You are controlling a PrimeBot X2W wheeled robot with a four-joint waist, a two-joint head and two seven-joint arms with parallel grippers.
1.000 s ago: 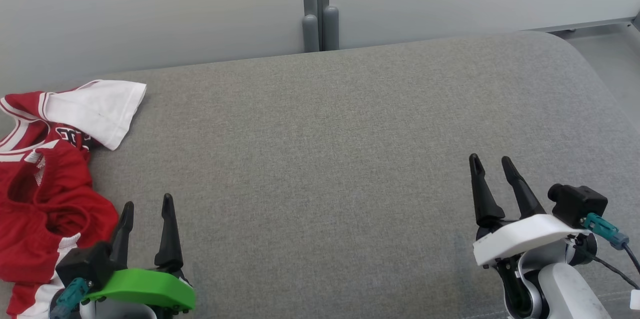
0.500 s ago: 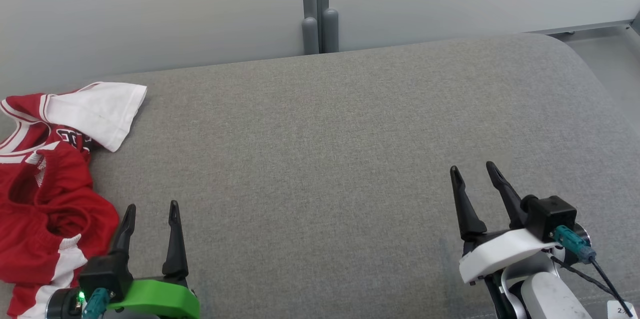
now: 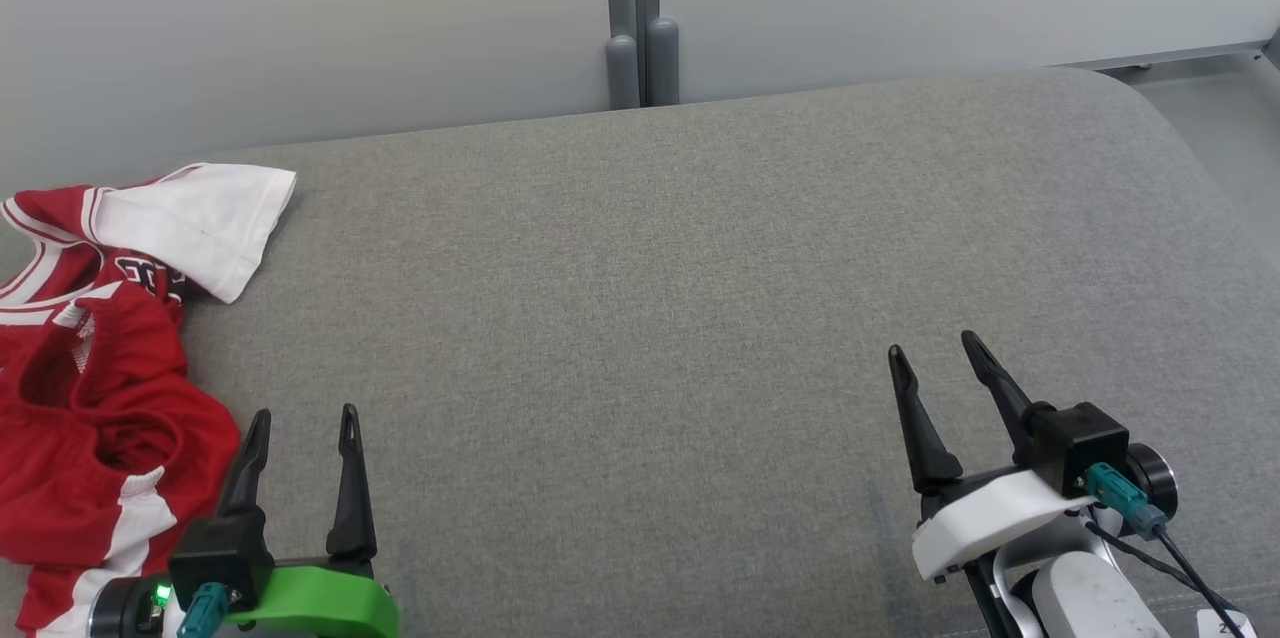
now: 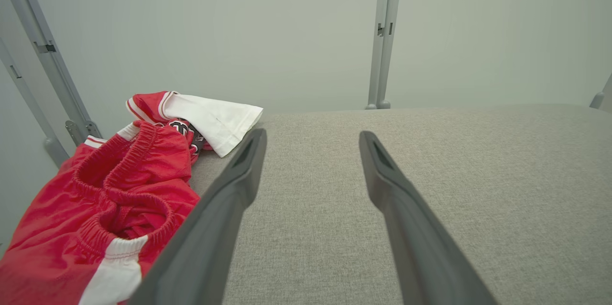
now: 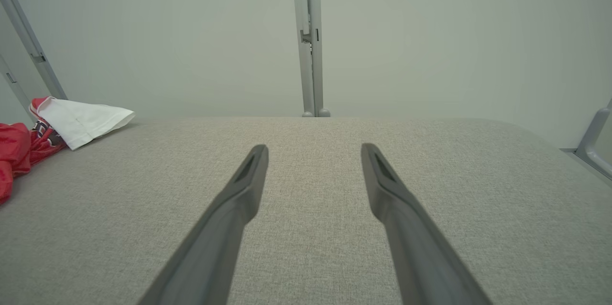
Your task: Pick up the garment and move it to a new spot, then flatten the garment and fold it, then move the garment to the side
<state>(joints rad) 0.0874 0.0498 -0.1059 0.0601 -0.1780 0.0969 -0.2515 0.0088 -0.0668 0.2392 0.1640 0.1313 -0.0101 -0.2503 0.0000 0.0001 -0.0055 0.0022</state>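
The garment lies crumpled at the bench's left edge. The left end effector, just beside it, and the right end effector are spread, empty. Best pinch a thick red fold with the left.

The garment is cut off by the left edge of the head view, and its dark lettering is partly hidden under the white sleeve.
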